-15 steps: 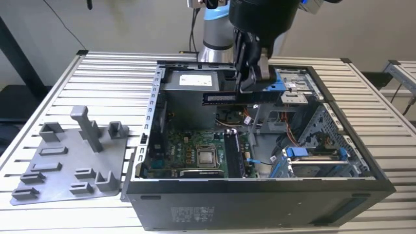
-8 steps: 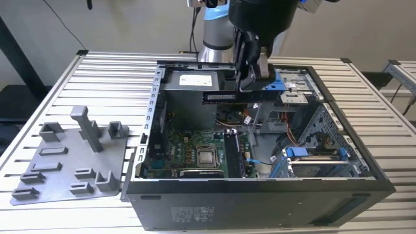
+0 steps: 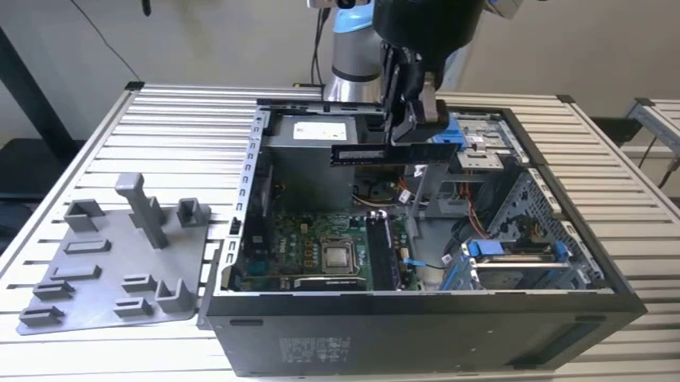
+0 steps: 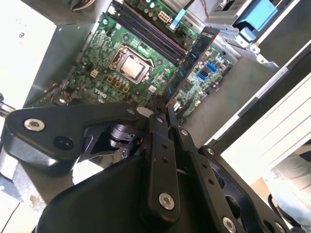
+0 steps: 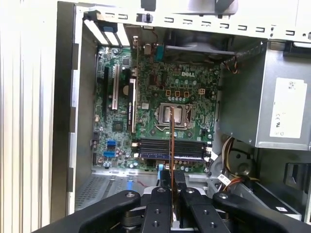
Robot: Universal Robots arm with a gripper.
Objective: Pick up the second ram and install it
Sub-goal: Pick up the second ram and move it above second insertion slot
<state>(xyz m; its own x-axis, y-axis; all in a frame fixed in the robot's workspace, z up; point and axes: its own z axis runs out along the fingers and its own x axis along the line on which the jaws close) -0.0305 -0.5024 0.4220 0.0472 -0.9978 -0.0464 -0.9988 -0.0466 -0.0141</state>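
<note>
My gripper (image 3: 412, 137) hangs above the open computer case and is shut on the second ram (image 3: 388, 151), a long dark stick held level over the case. In the first wrist view the ram (image 5: 171, 138) shows edge-on as a thin line running out from between the fingers (image 5: 164, 180), over the green motherboard (image 5: 160, 102) and across its long black memory slots (image 5: 170, 145). In the second wrist view the stick (image 4: 192, 60) reaches out from the gripper (image 4: 163, 114) toward the slots (image 4: 150, 31). The ram is well above the board and touches nothing else.
The black case (image 3: 425, 334) lies on its side on a slatted metal table (image 3: 191, 119), with a power supply (image 3: 318, 131), drive cages (image 3: 531, 255) and cables inside. A grey fixture plate (image 3: 117, 263) with upright posts lies at the exterior view's left.
</note>
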